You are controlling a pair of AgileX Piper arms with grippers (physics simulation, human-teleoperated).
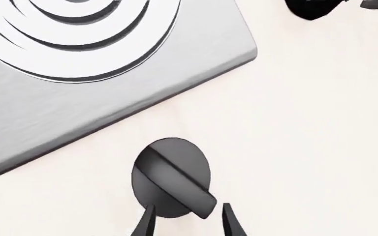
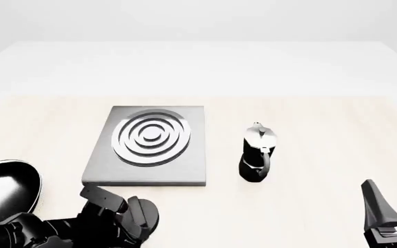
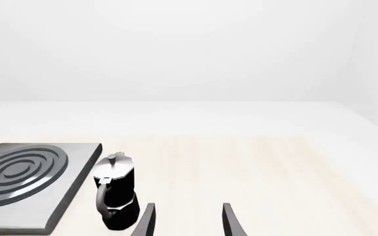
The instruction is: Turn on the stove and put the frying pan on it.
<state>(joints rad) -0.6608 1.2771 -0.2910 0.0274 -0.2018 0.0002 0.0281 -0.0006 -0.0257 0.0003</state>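
The stove (image 2: 150,147) is a flat grey slab with silver burner rings, left of centre; it also shows in the left wrist view (image 1: 110,83) and the right wrist view (image 3: 25,179). Its round black knob (image 1: 173,177) lies on the table just off the slab's near edge, its ridge slanted. My left gripper (image 1: 187,223) is open, and its fingers straddle the knob's near end. In the front view the left gripper (image 2: 133,219) covers part of the knob. The frying pan (image 2: 5,188) lies at the far left with its handle hidden. My right gripper (image 2: 394,199) is open and empty at the bottom right.
A black-and-silver moka pot (image 2: 257,155) stands upright to the right of the stove, and also shows in the right wrist view (image 3: 113,196). Bare light wood table (image 2: 322,134) stretches between the moka pot and my right gripper (image 3: 187,221).
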